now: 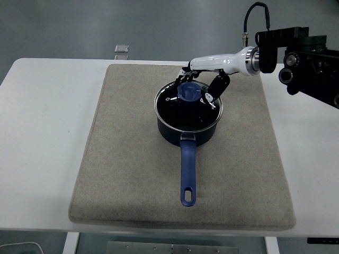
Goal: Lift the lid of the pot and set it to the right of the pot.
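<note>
A dark blue pot sits on a beige mat, its long blue handle pointing at the near edge. A glass lid with a blue knob rests on the pot. My right hand reaches in from the right over the lid. Its fingers curl behind the knob and its thumb hangs on the knob's right side. I cannot tell if they touch the knob. The left arm is out of view.
The beige mat covers most of the white table. A small grey square object lies at the table's far edge. The right arm's black housing hangs above the table's right side.
</note>
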Available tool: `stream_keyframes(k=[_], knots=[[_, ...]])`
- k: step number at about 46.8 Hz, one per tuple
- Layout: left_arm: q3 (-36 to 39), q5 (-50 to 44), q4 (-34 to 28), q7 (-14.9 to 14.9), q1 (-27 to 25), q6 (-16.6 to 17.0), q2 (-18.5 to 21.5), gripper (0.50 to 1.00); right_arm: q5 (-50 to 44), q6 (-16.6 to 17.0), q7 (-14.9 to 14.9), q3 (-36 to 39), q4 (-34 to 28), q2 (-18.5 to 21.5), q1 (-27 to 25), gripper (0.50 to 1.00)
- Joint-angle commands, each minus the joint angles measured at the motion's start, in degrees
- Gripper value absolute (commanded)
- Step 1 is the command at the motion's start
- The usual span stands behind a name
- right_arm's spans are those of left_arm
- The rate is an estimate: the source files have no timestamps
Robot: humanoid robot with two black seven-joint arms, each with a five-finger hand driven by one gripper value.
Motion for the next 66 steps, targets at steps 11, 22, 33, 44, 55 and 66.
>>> stream_keyframes(k=[11,22,33,44,55,66], knots=[[0.0,0.0,-0.07,0.0,0.0,0.0,0.0,1.0,0.0,0.32,0.01,0.0,0.28,0.01,-0.03,0.684],[0.0,0.0,0.02,0.0,0.0,0.0,0.0,1.0,-1.14,0.32,0.01,0.0,0.28,0.01,-0.03,0.576],[0.0,0.0,0.02,0.0,0.0,0.0,0.0,1.0,-1.23,0.23,0.09,-0.09,0.28,0.09,0.49,0.509],[0.0,0.0,0.02,0.0,0.0,0.0,0.0,1.0,-1.05,0.5,0.09,0.08,0.28,0.01,1.2,0.509],[0.0,0.0,-0.07,0.0,0.0,0.0,0.0,1.0,-0.53,2.69,0.09,0.0,0.46,-0.87,3.57,0.509],[0.0,0.0,-0.07,0.0,0.0,0.0,0.0,1.0,-0.44,4.01,0.18,-0.09,0.72,-3.51,4.62,0.509]])
